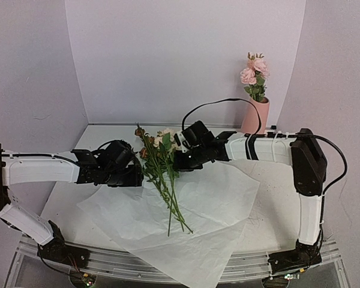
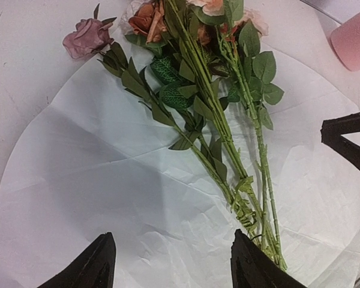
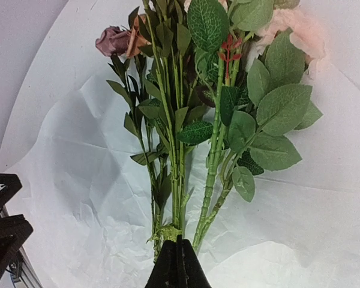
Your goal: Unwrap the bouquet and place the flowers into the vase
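Right gripper (image 3: pixel 177 252) closed beside flowers (image 3: pixel 186 138)

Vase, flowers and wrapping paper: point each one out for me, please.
vase (image 1: pixel 250 122), top external view, on its pink body, left of the cable.
flowers (image 3: pixel 179 156), right wrist view, on the bundled green stems.
wrapping paper (image 1: pixel 222 186), top external view, on a bare stretch right of the stems.

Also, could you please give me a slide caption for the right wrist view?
Right gripper shut where the flowers meet its tips, over the opened white paper.
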Robot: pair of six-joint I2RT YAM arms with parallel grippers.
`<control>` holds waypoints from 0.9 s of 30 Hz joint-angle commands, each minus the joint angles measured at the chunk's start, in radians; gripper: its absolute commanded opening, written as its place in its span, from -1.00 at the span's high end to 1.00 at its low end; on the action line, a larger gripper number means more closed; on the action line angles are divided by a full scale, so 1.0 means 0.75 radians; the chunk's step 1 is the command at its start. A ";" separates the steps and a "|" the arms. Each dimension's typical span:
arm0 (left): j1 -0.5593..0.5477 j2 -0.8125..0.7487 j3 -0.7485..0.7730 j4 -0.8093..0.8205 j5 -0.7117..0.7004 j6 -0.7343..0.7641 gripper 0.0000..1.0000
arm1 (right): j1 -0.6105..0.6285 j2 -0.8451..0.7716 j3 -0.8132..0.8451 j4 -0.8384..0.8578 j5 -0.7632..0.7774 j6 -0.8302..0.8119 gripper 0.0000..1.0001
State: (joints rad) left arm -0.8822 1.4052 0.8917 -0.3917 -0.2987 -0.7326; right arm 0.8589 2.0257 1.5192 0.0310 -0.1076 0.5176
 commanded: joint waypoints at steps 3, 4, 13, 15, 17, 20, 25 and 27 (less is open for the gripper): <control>0.001 0.026 0.023 0.186 0.163 -0.032 -0.34 | 0.007 -0.107 -0.087 -0.037 0.119 0.018 0.57; -0.003 0.052 0.031 0.211 0.185 -0.049 -0.33 | 0.007 -0.125 -0.110 -0.031 0.143 0.020 0.49; -0.090 0.377 0.282 0.247 0.193 -0.135 -0.11 | 0.003 -0.273 -0.277 -0.005 0.341 0.053 0.45; -0.099 0.442 0.331 0.247 0.199 -0.154 -0.06 | 0.003 -0.306 -0.317 -0.002 0.378 0.064 0.46; -0.105 0.502 0.372 0.247 0.202 -0.167 -0.01 | 0.004 -0.341 -0.355 0.004 0.411 0.076 0.46; -0.107 0.562 0.415 0.245 0.200 -0.184 0.01 | 0.003 -0.404 -0.421 0.029 0.455 0.096 0.46; -0.107 0.654 0.486 0.239 0.229 -0.182 0.02 | 0.001 -0.500 -0.531 0.091 0.501 0.104 0.45; -0.110 0.683 0.513 0.238 0.235 -0.179 0.07 | 0.002 -0.519 -0.555 0.106 0.511 0.101 0.45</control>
State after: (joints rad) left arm -0.9630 1.8793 1.2039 -0.2269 -0.1403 -0.8588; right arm 0.8589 1.6967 1.1395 0.0825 0.2168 0.5813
